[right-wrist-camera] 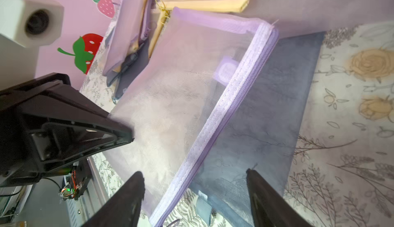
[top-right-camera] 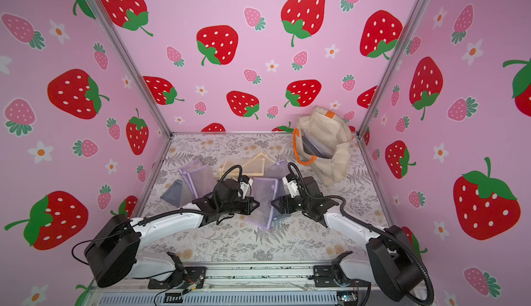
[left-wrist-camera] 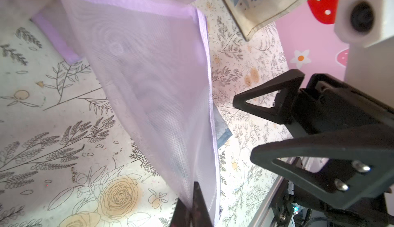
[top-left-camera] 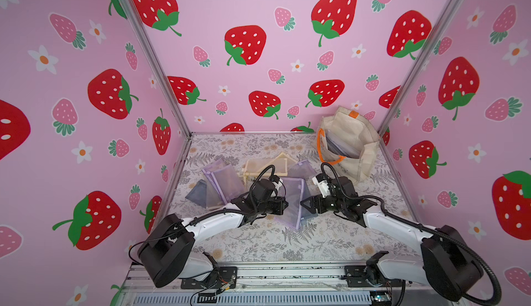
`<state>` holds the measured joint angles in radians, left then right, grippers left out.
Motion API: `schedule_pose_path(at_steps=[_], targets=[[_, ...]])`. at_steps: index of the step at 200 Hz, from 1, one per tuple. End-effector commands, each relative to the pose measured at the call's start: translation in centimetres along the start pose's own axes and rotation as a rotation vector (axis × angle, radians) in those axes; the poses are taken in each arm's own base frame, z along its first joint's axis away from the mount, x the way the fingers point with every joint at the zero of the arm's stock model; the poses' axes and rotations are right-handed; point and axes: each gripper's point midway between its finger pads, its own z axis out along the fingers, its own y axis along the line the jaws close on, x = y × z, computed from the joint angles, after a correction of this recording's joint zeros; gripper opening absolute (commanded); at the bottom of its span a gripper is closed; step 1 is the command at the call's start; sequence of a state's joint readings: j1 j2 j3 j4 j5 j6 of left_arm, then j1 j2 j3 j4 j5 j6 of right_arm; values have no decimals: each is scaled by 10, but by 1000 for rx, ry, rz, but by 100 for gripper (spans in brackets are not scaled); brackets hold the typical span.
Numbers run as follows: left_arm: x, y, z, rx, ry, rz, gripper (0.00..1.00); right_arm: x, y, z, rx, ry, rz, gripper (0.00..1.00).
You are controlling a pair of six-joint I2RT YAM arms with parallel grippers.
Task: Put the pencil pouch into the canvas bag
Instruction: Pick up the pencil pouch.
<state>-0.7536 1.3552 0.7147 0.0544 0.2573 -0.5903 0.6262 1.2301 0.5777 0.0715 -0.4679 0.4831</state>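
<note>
While the left fingers (left-wrist-camera: 198,206) are clenched on one edge of the pencil pouch (left-wrist-camera: 153,76), a lavender see-thru mesh one w/ a zip along one side, the right fingers (right-wrist-camera: 128,198) stand released. They sit one each side of that zip edge and grip nothing, as the right wrist view shows. In both top views the pouch (top-left-camera: 293,201) (top-right-camera: 263,198) sits near the middle of the floral surface (top-left-camera: 273,244), btwn the two arms' tips, which face each other close across it. It lies tilted, partly over a grey-blue pouch (right-wrist-camera: 277,108) that rests flat beneath it. The canvas bag (top-left-camera: 367,146) stands at the far right corner of the surface, well apart from the held pouch, its mouth open toward the camera. An orange handle (top-left-camera: 332,162) hangs over its near rim, and a small orange tab (top-left-camera: 354,114) marks its far rim; flat pouches show inside, no. unclear. Elsewhere there's a heap of lavender pouches (top-left-camera: 221,179) on the left of the surface beyond the left arm, and cream pouches (top-left-camera: 265,166) behind the arms, btwn heap & bag.
</note>
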Motion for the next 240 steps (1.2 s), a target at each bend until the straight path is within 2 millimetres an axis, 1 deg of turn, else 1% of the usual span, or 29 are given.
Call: schedule_pose_path(at_steps=[1,25,40,53,73,95,116,129,134,152,172,184,187,200,218,233,240], targets=[[-12,-18,-18,38,-70,88,0,-15,18,-12,-49,-33,34,78],[-24,-40,-36,112,-139,131,0,-31,28,-23,-80,-92,43,79],[-26,-53,-42,164,-159,157,0,-41,36,-29,-106,-125,42,79],[-25,-62,-44,199,-166,172,0,-47,44,-32,-134,-128,23,79],[-22,-67,-41,228,-167,177,0,-56,54,-34,-194,-171,5,78],[-20,-74,-40,255,-173,181,0,-60,67,-34,-268,-184,-11,73],[-20,-74,-38,252,-170,179,0,-59,72,-33,-284,-179,-26,62],[-19,-73,-36,246,-168,175,0,-59,74,-34,-288,-184,-36,53],[-19,-72,-35,245,-166,172,0,-59,75,-35,-287,-188,-38,47],[-19,-70,-34,235,-170,164,0,-58,75,-38,-279,-190,-47,33],[-20,-71,-34,236,-171,167,3,-57,75,-40,-265,-186,-59,22],[-20,-68,-33,220,-169,164,5,-57,76,-41,-261,-185,-68,15],[-20,-68,-33,218,-170,165,10,-57,75,-41,-257,-183,-69,14],[-20,-65,-33,200,-172,163,17,-57,76,-44,-246,-174,-86,9],[-19,-57,-33,159,-172,156,33,-60,75,-52,-194,-155,-138,2],[-17,-47,-32,113,-165,149,56,-66,76,-63,-135,-144,-194,0],[-16,-42,-32,92,-166,145,64,-71,76,-69,-108,-138,-224,0]])
